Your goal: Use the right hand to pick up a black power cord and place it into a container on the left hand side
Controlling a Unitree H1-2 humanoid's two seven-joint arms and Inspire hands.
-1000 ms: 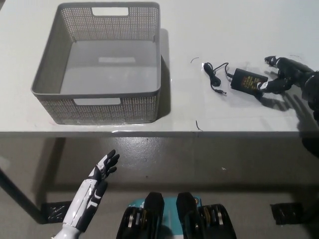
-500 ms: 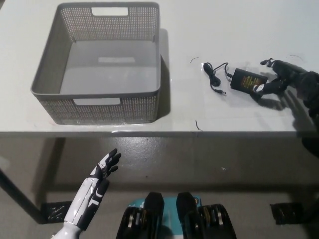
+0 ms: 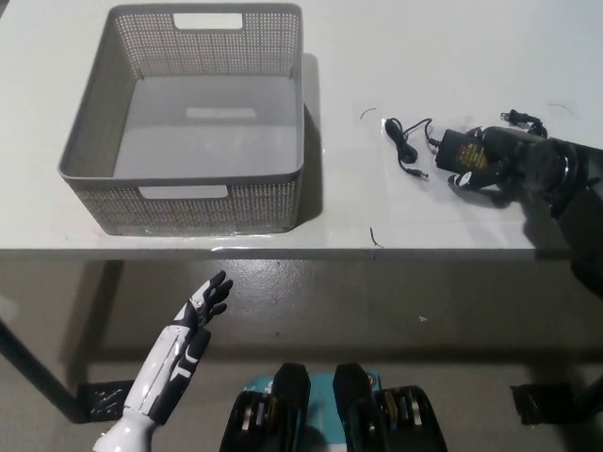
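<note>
The black power cord has a brick adapter (image 3: 455,151) lying on the white table (image 3: 424,56), right of centre. Its thin cable (image 3: 405,141) curls to the left and ends in a small plug tip. My black right hand (image 3: 504,162) reaches in from the right and lies over the right end of the adapter, hiding that end. A bit of cord with the wall plug (image 3: 521,118) shows just behind the hand. The grey perforated basket (image 3: 184,176) stands at the table's left with nothing in it. My white left hand (image 3: 193,320) rests open below the table's front edge.
The table's front edge (image 3: 301,250) runs across the middle of the picture, with floor below it. Two small dark marks (image 3: 375,235) lie on the table between the basket and the cord.
My right hand has moved left from beside the adapter to over its right end. The left hand has drifted slightly. Basket and cable have not moved.
</note>
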